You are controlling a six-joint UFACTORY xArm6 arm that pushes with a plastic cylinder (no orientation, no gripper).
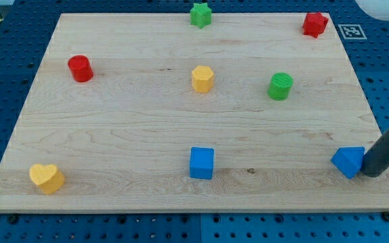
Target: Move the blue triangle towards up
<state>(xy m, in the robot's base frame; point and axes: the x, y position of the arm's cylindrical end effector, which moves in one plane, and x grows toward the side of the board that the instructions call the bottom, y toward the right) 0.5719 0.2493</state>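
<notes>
The blue triangle lies on the wooden board near the view's bottom right corner. My tip is the lower end of a dark rod that comes in from the view's right edge. It stands right beside the triangle, on its right side and slightly below, touching or nearly touching it.
On the wooden board also sit a blue cube at bottom centre, a yellow heart at bottom left, a red cylinder, a yellow hexagon, a green cylinder, a green star and a red star.
</notes>
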